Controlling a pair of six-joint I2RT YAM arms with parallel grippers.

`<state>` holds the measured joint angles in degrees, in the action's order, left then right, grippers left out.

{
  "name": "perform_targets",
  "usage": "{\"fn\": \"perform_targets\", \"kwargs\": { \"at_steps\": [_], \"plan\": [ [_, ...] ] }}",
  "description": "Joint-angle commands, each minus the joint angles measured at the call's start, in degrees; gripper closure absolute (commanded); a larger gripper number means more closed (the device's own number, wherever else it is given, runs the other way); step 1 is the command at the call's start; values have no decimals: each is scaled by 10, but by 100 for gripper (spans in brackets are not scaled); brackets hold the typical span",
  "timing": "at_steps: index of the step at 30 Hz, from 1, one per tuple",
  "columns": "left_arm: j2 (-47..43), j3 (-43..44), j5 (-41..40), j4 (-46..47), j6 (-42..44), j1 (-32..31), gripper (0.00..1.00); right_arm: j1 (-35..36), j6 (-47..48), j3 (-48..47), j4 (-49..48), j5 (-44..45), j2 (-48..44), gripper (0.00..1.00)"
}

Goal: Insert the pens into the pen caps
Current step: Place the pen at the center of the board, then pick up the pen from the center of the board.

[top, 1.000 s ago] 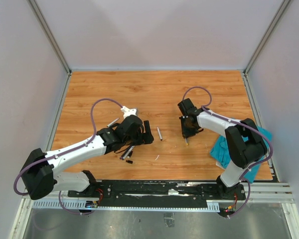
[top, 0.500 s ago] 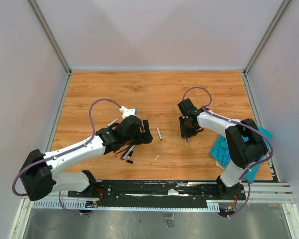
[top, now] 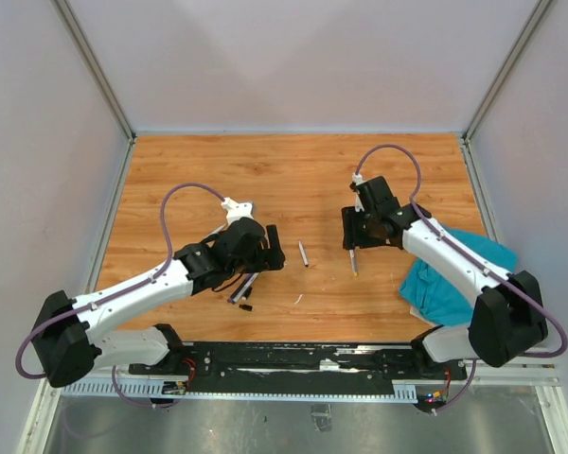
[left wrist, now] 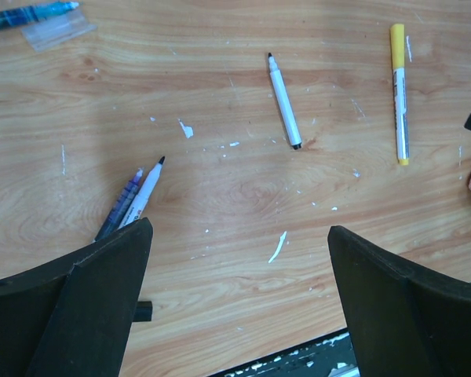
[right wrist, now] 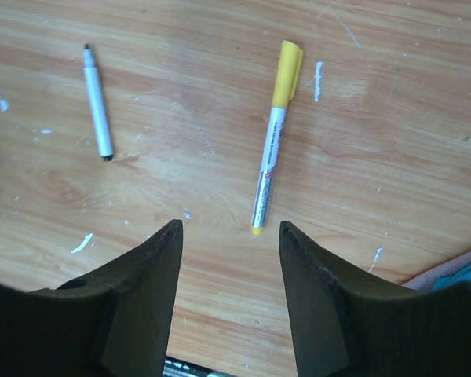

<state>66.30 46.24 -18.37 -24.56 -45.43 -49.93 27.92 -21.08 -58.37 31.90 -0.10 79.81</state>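
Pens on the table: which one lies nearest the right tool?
The yellow-ended pen, lying free just ahead of the open right tool. The plain white pen lies farther off to one side.

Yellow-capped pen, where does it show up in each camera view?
Top external: the yellow-capped pen lies right of centre on the wooden table.
Left wrist: upper right.
Right wrist: centre, slightly tilted.
Shared landmark: the white pen, to its left in every view.

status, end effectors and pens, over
Left end effector open, empty. Right end effector open, empty, yellow pen flat on table just ahead. White pen loose beside it. Nothing blocking.
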Motion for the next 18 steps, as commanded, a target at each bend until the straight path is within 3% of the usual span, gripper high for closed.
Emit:
{"fn": "perform_targets", "kwargs": {
  "at_steps": [1,9,18],
  "plan": [
    [-20,8,-35,1,17,5,0,-13,36,2,7,-62,-47,46],
    [-9,19,-33,-40,45,5,0,-19,42,108,-103,-95,-199,27],
    [-7,-1,-49,-79,42,5,0,-20,11,197,-93,-64,-338,22]
  ]
}}
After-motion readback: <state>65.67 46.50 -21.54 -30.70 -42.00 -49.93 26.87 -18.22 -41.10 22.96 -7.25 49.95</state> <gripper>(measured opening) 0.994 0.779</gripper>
